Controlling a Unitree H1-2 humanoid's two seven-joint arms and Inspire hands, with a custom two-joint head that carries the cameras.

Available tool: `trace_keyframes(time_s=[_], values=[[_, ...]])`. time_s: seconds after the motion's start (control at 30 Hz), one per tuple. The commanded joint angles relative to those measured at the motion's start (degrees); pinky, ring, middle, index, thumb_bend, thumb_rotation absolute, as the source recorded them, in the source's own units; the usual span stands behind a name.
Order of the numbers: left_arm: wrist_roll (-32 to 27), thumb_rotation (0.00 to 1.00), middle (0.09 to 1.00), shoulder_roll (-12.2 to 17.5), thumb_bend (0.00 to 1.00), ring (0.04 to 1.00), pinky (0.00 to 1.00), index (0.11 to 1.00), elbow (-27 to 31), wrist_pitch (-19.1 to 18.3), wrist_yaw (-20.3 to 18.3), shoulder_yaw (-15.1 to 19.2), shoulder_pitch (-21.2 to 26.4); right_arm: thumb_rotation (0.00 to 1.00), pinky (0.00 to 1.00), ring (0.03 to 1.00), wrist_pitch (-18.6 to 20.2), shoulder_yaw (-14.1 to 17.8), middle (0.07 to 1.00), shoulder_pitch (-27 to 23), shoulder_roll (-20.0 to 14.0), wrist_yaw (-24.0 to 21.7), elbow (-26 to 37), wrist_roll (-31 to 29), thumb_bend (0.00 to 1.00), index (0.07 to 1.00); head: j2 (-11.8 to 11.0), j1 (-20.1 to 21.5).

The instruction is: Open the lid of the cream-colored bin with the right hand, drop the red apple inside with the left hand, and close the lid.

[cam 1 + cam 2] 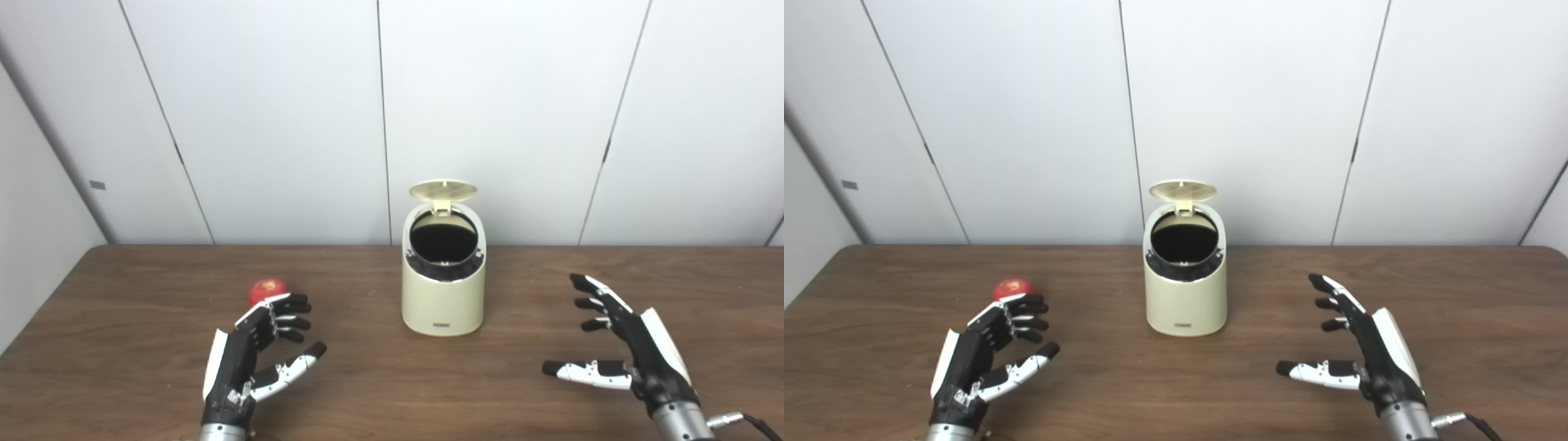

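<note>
The cream-colored bin [443, 300] stands upright at the table's middle, its round lid [443, 190] tipped up and back, the dark inside showing. A red apple [267, 290] rests on the table to the bin's left. My left hand [260, 349] hovers just in front of the apple, open, fingers curled away from it without holding it; the fingertips hide the apple's lower edge. To the right of the bin, well apart from it, my right hand [618, 343] is open with fingers spread and thumb pointing left.
The brown wooden table [392, 392] reaches from edge to edge of the view. White wall panels [490, 110] stand right behind the bin. A cable [744, 421] runs from the right wrist.
</note>
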State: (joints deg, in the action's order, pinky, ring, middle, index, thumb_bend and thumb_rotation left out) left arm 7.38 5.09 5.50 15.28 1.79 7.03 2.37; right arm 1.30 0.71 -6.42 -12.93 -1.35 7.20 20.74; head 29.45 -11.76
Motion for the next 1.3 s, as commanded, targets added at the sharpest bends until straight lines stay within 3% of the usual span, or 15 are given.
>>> trace_keyframes(time_s=[0.0, 0.13, 0.27, 0.37, 0.47, 0.67, 0.87, 1.07, 1.27], values=[[4.2, 0.02, 0.715, -0.7, 0.67, 0.655, 0.55, 0.717, 3.4, 1.4, 4.1, 1.3, 2.6, 0.14, 0.67, 0.815, -3.2, 0.9, 0.884, -0.9, -1.4, 1.1, 1.0, -0.9, 0.77, 0.873, -0.1, -1.1], [10.6, 0.05, 0.769, -1.5, 0.68, 0.755, 0.56, 0.751, 3.3, 3.2, 10.1, 3.7, 4.2, 0.12, 0.69, 0.821, -1.8, 1.1, 0.891, -0.1, -1.4, 0.7, 1.8, -1.5, 0.74, 0.882, -0.4, -2.3], [16.8, 0.08, 0.799, -1.7, 0.7, 0.696, 0.53, 0.777, 2.6, 2.7, 16.4, 6.0, 6.3, 0.13, 0.72, 0.812, 0.6, 1.1, 0.887, 0.3, -1.0, 0.4, 3.3, -1.8, 0.75, 0.882, -0.4, -2.6], [18.8, 0.14, 0.866, -0.7, 0.7, 0.806, 0.64, 0.843, 2.1, -0.2, 18.1, 7.4, 7.8, 0.12, 0.71, 0.808, 1.4, 0.7, 0.881, 0.4, -1.1, 0.0, 4.4, -1.5, 0.75, 0.88, -0.5, -2.6], [19.2, 0.16, 0.914, 0.8, 0.73, 0.898, 0.83, 0.898, 1.4, -3.6, 17.7, 7.9, 9.1, 0.1, 0.71, 0.813, 3.0, 0.5, 0.88, 0.3, -1.1, -0.5, 5.8, -1.5, 0.74, 0.88, -0.4, -2.5], [21.0, 0.22, 0.959, 2.8, 0.84, 0.946, 0.93, 0.989, 0.9, -12.0, 15.6, 6.2, 10.6, 0.08, 0.7, 0.812, 3.4, 0.2, 0.883, -0.2, -2.0, -1.7, 6.9, -1.7, 0.75, 0.876, -0.2, -2.5], [22.0, 0.28, 0.971, 4.7, 0.94, 0.966, 0.89, 1.0, -0.3, -17.4, 14.1, 3.8, 11.7, 0.06, 0.7, 0.807, 4.7, 0.3, 0.882, -0.4, -2.0, -2.4, 8.2, -1.6, 0.77, 0.873, 0.0, -2.3], [20.8, 0.35, 0.97, 7.4, 0.98, 0.995, 0.9, 1.0, -1.8, -21.0, 10.0, 1.5, 12.0, 0.05, 0.68, 0.797, 5.4, 0.5, 0.878, -0.5, -1.9, -2.9, 9.2, -1.8, 0.78, 0.868, 0.2, -2.1], [19.4, 0.33, 0.937, 8.5, 1.0, 0.959, 0.83, 0.987, -2.3, -23.9, 7.1, 0.4, 11.8, 0.04, 0.67, 0.8, 6.8, 0.4, 0.881, -0.4, -2.0, -3.4, 10.4, -1.8, 0.77, 0.866, 0.9, -2.1]])
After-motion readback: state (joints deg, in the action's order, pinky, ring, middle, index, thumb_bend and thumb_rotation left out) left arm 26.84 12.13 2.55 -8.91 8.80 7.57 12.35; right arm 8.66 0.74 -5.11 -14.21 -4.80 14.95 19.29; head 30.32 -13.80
